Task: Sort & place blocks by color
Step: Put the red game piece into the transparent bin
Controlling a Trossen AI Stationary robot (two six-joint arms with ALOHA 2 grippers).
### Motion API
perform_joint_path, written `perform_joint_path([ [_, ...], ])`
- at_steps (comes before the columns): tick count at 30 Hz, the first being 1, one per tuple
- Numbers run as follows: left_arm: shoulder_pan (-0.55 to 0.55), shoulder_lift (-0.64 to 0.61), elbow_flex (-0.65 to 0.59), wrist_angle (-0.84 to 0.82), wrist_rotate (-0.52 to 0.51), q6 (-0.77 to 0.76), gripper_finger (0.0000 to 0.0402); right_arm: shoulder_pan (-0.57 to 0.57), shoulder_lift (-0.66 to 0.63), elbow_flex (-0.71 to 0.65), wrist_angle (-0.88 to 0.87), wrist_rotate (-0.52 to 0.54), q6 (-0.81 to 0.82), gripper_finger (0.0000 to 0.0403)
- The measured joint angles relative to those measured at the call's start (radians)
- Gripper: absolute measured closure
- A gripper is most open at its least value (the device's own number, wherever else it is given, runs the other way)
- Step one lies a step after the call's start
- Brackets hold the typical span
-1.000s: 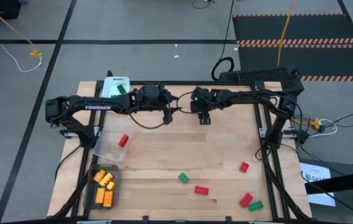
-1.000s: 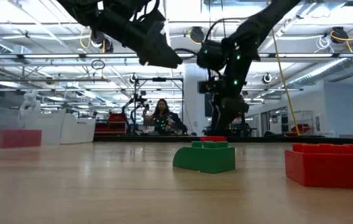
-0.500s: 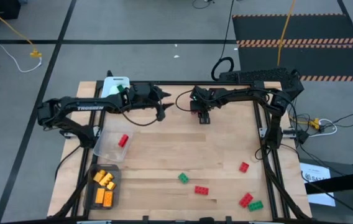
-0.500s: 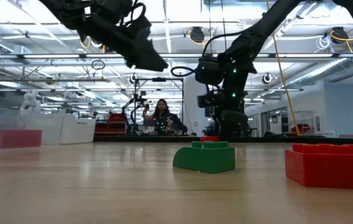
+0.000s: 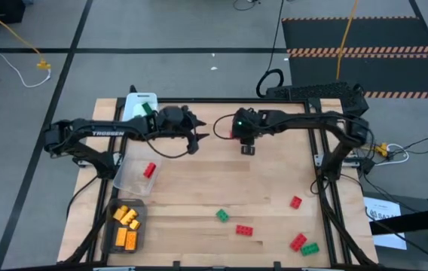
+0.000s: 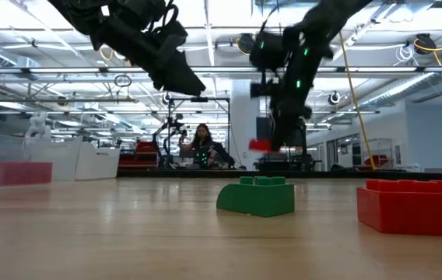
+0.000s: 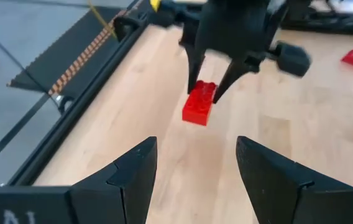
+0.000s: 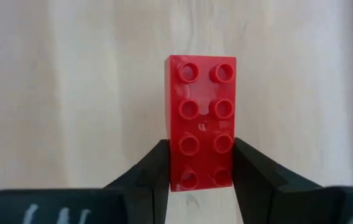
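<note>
Right wrist view: right pincer [image 8: 200, 163] clamped on red block [image 8: 200, 121], long axis pointing away from fingers, lifted above counter [image 5: 274, 173]; left wrist view: left pincer [image 7: 192, 168] open, empty, facing block, nearest

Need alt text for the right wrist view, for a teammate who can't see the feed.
A red block, studs facing the camera, is clamped at one end between the right gripper's two dark fingers. Most of its length sticks out past the fingertips. Behind it is pale wooden table and nothing else.
</note>
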Motion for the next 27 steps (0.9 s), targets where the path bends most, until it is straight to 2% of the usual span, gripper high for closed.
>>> perform_joint_path([
  [6, -0.071, 0.001, 0.000, 0.084, 0.051, 0.023, 0.0181, 0.136, -0.156, 0.001, 0.105, 0.014, 0.028, 0.0286],
  [13, -0.144, 0.002, 0.000, 0.149, 0.004, 0.083, 0.0181, 0.316, -0.234, 0.003, 0.169, 0.204, 0.002, 0.0286],
  [17, -0.175, 0.002, 0.000, 0.182, -0.042, 0.106, 0.0181, 0.352, -0.231, 0.003, 0.166, 0.209, 0.045, 0.0286],
  [22, -0.213, 0.003, 0.000, 0.186, -0.048, 0.131, 0.0181, 0.359, -0.226, 0.002, 0.187, 0.257, 0.047, 0.0286],
  [27, -0.228, 0.024, -0.001, 0.179, -0.056, 0.147, 0.0180, 0.359, -0.226, 0.002, 0.254, 0.254, 0.026, 0.0286],
])
